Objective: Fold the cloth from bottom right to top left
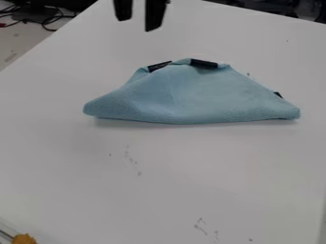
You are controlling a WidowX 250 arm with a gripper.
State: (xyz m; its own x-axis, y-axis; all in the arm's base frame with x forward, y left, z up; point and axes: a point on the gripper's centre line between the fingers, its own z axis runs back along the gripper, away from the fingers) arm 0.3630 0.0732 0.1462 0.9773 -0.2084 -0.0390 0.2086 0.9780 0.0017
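So down in the near left corner there's a little orange-yellow thing (24,238), well apart from the work, and my guess is it has no part in this job. Coming in from there, the white table (223,171) has a few dark scuffs (138,173), just wear I reckon. Then you get to the light blue cloth (197,95), sitting a bit beyond the middle and lying crossways. Its long, nearly straight edge faces near and its ends narrow out left and right, which to me says that edge is the crease, with the near part brought up over the rest. There's a soft shadow along it, so the fold is probably puffy rather than pressed down. The far edge bunches up into a hump with two dark strips (204,64) on it, and another dark bit (278,95) pokes out by the right end. Can't tell if those are tags or tape. Past the cloth, toward the left, hangs the black gripper (136,25), fingers a fair way apart, nothing between them, not touching the fabric. That spot makes sense if the corner was meant to be laid on the far left side. I'd call the fold pretty much done, so the next move is probably just keeping clear, since snagging the hump could pull it open. Way back left, some cables (47,21) sit beyond the table.
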